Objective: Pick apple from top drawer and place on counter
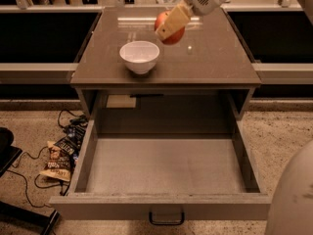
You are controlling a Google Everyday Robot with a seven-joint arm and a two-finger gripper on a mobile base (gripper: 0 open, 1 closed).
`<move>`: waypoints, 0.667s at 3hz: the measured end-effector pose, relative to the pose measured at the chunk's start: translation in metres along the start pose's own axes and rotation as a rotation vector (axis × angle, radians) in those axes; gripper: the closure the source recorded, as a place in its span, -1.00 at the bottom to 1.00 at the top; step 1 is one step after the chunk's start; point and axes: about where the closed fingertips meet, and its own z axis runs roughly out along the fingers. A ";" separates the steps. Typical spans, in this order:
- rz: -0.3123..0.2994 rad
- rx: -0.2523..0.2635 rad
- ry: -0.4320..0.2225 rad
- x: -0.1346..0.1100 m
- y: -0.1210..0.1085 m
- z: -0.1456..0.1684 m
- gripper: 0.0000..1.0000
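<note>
Camera view showed end effector (pixel 171 23) clamped on the apple (pixel 174 35) over the bench (pixel 215 58), just behind the white bowl (pixel 140 57), clear of the open top drawer (pixel 166 165); dropped from there, apple could roll off the edge or strike the bowl.

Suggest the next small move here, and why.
Probably lower straight down: the gripper, shut on the apple, hangs above the counter, behind and right of the white bowl, with bare surface seemingly beneath it. The apple looks not yet set down.
</note>
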 end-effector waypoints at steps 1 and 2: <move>0.083 0.164 -0.101 -0.023 -0.044 -0.011 1.00; 0.083 0.164 -0.101 -0.023 -0.044 -0.011 1.00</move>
